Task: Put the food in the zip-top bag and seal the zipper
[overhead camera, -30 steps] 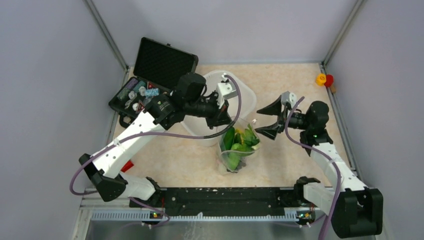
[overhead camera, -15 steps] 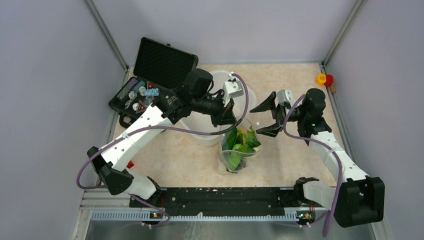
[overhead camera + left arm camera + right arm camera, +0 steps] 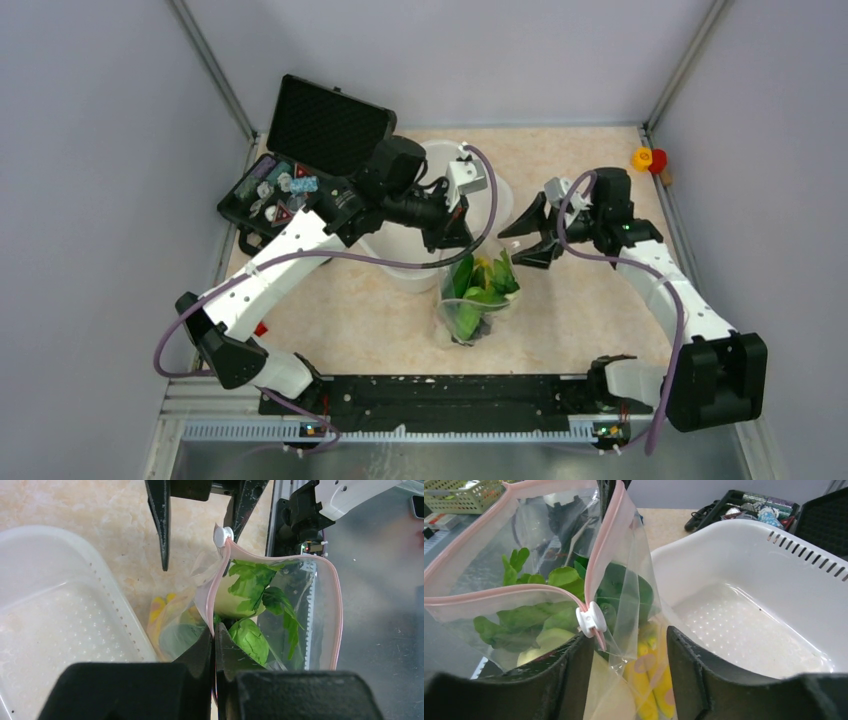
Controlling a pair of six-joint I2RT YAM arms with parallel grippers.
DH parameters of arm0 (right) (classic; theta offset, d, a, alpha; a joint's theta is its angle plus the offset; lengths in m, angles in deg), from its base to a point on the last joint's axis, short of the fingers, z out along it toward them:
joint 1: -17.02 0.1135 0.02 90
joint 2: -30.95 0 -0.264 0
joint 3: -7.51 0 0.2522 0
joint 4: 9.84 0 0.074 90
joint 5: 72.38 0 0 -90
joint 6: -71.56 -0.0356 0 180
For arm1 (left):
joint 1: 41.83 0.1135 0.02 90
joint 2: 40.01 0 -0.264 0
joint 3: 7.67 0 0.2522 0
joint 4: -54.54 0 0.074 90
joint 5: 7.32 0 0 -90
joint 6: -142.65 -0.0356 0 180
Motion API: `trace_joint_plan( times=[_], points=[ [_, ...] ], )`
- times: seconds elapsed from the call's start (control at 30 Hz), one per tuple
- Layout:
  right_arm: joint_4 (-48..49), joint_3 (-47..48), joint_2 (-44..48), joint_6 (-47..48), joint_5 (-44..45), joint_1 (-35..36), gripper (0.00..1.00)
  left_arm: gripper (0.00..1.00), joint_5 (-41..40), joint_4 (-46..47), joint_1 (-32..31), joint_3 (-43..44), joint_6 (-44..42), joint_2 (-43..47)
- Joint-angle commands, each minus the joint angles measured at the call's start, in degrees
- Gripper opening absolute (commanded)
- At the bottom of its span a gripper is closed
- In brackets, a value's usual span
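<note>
The zip-top bag [image 3: 478, 300] stands upright mid-table, mouth gaping, with the food [image 3: 482, 280] inside: green leaves [image 3: 252, 582] and a yellow pepper [image 3: 649, 680] show through the plastic. My left gripper [image 3: 214, 627] is shut on the pink zipper [image 3: 341, 620] strip at one end of the mouth. At the opposite end sits the white slider [image 3: 591, 618]. There my right gripper [image 3: 628, 635] is open, its fingers either side of the bag's corner, the slider against the left finger. In the top view the right gripper [image 3: 510, 248] is at the bag's right edge.
A white tub [image 3: 497, 195] stands right behind the bag, close to the right gripper's outer finger. An open black case [image 3: 290, 170] with small trinkets sits at the back left. A yellow and red toy [image 3: 648, 158] lies at the back right corner.
My right gripper has moved left onto the bag's slider corner, and its jaws have narrowed. The left gripper shifted slightly to the right early on and keeps its grip on the strip.
</note>
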Motion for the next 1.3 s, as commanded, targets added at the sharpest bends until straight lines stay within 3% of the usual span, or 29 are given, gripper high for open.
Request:
trace_joint_plan(
  times=[0.0, 0.17, 0.23, 0.27, 0.43, 0.53, 0.57, 0.67, 0.77, 0.83, 1.0, 1.17, 1.27],
  points=[
    [11.0, -0.1, 0.8, -7.2, -2.5, 0.7, 0.48, 0.0, 1.4, 1.9, 0.3, 1.8, 0.3, 1.6],
    [12.6, -0.2, 2.7, -10.7, -0.5, 1.0, 0.27, 0.0, 1.6, 2.1, 0.3, 1.2, 0.8, 1.4],
    [15.1, -1.3, 4.1, -13.5, 0.3, 1.1, 0.06, 0.0, 1.3, 2.1, 0.4, 1.0, 1.1, 1.3],
    [16.8, -2.0, 4.8, -15.4, 1.1, 1.1, 0.0, 0.0, 1.0, 2.1, 0.4, 1.1, 1.3, 1.3],
    [35.0, -9.5, 10.3, -33.2, 10.1, 1.1, 0.0, 0.0, -1.5, 3.2, 1.0, 0.7, 4.0, 2.5],
    [51.1, -15.3, 13.8, -47.5, 15.5, 1.2, 0.0, 0.15, -4.5, 6.1, 1.5, -1.3, 6.4, 4.4],
    [55.1, -16.3, 15.1, -50.9, 17.1, 1.1, 0.0, 0.26, -5.5, 6.7, 1.6, -1.8, 7.0, 4.8],
    [52.5, -16.0, 18.0, -54.1, 21.2, 1.1, 0.0, 0.31, -7.4, 7.9, 2.2, -2.9, 8.5, 6.3],
    [49.2, -16.1, 21.4, -55.5, 24.8, 1.2, 0.0, 0.43, -8.5, 9.1, 2.8, -4.3, 10.0, 7.9],
    [48.6, -16.9, 23.8, -56.2, 26.8, 1.2, 0.0, 0.66, -8.8, 9.3, 3.0, -4.8, 10.6, 9.0],
    [42.6, -16.8, 28.2, -56.4, 31.9, 1.2, 0.0, 0.97, -9.3, 13.1, 3.4, -8.4, 11.8, 14.4],
    [37.5, -16.9, 30.2, -56.6, 35.7, 1.2, 0.0, 0.99, -11.7, 13.0, 3.5, -8.4, 12.5, 18.1],
    [34.0, -15.8, 29.9, -57.0, 37.0, 1.2, 0.0, 0.99, -7.5, 14.5, 3.5, -8.6, 14.2, 18.7]
  ],
)
